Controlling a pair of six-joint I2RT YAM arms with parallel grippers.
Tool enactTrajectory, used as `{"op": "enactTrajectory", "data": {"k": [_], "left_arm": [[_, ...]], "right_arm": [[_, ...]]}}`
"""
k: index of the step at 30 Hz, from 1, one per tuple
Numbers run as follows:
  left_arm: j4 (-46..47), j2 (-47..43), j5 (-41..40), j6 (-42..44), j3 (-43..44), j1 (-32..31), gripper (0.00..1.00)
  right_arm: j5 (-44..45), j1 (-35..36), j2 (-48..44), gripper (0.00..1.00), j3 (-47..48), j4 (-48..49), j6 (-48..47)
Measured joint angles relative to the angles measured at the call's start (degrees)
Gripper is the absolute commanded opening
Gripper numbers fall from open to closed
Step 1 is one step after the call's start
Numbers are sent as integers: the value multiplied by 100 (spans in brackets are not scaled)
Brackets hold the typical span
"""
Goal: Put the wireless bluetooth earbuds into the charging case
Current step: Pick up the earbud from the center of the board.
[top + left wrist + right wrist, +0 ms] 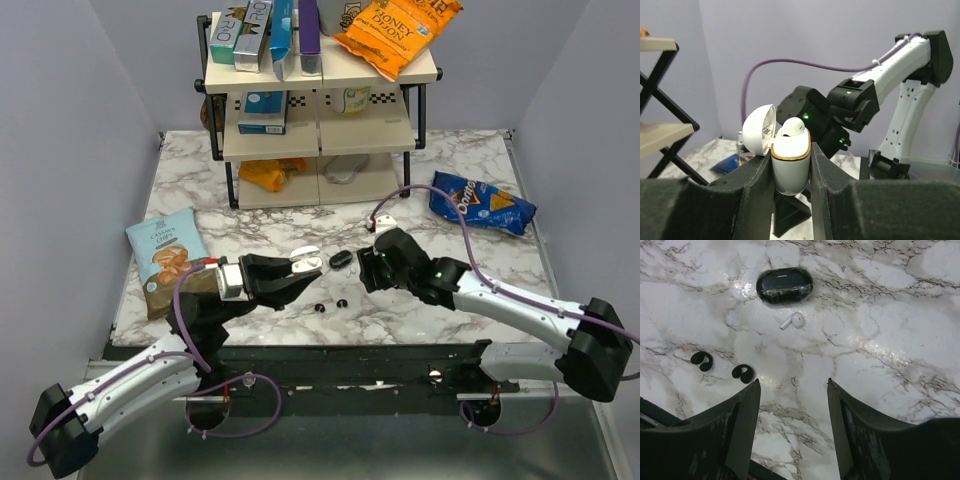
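Note:
My left gripper is shut on a white charging case with a gold rim, held upright above the table. Its lid is swung open to the left, and one white earbud sits in it. In the top view this case hangs just left of a black oval case that lies on the marble. My right gripper is open and empty above the table. Beyond it lie a loose white earbud, the black case and two black buds.
A three-tier shelf rack with boxes and an orange snack bag stands at the back. A chips bag lies at the left and a blue Doritos bag at the right. The right arm faces the held case closely.

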Motion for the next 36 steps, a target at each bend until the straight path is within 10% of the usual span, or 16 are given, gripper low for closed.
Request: {"op": "enactTrajectory", "data": {"k": [17,36], "left_arm": [[-979,-660,-1906,885,-275,-1174,0],[-1353,-872,-2146,1014,-330,-1257,0]], "right_arm": [[-387,-697,2055,62,570,817,1346],[-450,-713,2656,57,748,839,1585]]}}
